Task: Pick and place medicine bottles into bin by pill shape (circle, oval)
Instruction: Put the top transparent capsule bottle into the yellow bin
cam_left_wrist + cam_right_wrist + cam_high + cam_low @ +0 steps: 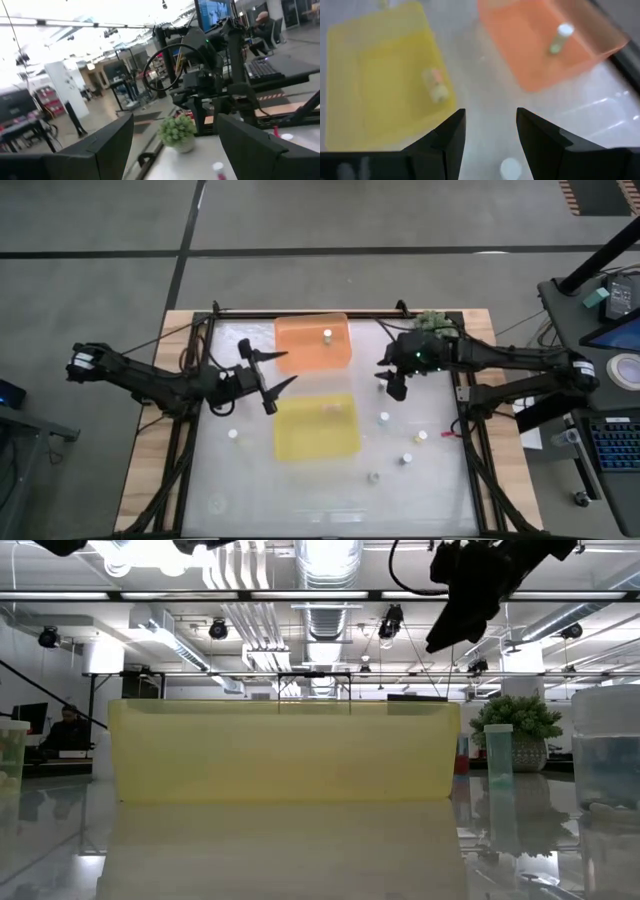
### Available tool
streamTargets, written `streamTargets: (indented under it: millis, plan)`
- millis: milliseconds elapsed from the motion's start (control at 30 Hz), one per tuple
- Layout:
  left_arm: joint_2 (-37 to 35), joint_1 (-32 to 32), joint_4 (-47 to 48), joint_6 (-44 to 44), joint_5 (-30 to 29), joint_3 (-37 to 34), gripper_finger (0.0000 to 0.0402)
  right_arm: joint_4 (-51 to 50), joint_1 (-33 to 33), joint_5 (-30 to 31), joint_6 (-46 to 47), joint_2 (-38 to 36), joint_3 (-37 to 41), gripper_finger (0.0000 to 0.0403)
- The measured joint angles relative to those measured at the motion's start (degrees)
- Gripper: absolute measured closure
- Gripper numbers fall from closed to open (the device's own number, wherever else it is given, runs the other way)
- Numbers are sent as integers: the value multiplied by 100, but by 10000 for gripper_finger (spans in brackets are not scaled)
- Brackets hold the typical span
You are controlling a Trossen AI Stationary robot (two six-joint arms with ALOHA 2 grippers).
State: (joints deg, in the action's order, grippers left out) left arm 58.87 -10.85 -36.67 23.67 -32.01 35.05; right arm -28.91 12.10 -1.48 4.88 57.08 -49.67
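White tabletop (300,490) under a warehouse ceiling of pipes and strip lights: on it the right gripper (393,385) hangs over bare table beside the orange bin (313,342), its two fingers apart with nothing between them. In its own wrist view a white bottle cap (510,169) shows directly below the gap, so the arm appears lined up to come down on that bottle. The spread looks just wide enough for so small a cylinder.

One bottle (327,335) stands upright in the orange bin, and another (331,409) lies on its side in the yellow bin (315,427), which suggests the sort by pill shape is under way. Five more wait on the table: one (384,418) just beside the yellow bin, one (421,436), one (407,459) and one (373,477) scattered towards the near right, and a lone one (232,434) left of the yellow bin.

The left gripper (280,370) waits between the two bins at their left edge, fingers wide apart and empty, pointing across the table at the other arm and a small green plant (432,319) at the back corner.

No view is clear enough to read pill shapes, so which bin suits which bottle cannot be told. From table height the yellow bin's wall blocks nearly everything behind it, and a bottle at the right edge is cut off. The bottle under the right gripper is only half in frame.
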Motion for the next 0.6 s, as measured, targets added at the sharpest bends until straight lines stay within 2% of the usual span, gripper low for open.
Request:
streamTargets:
  millis: [267,467,600]
  plan:
    - [72,-2,354,-798,2,2,132,-1,-442,81,219,-27,337,236]
    - [68,-2,888,-1690,2,9,132,645,-726,379,31,-151,629,236]
    - [65,0,1815,-2406,-40,206,132,1333,-787,413,-330,-312,831,236]
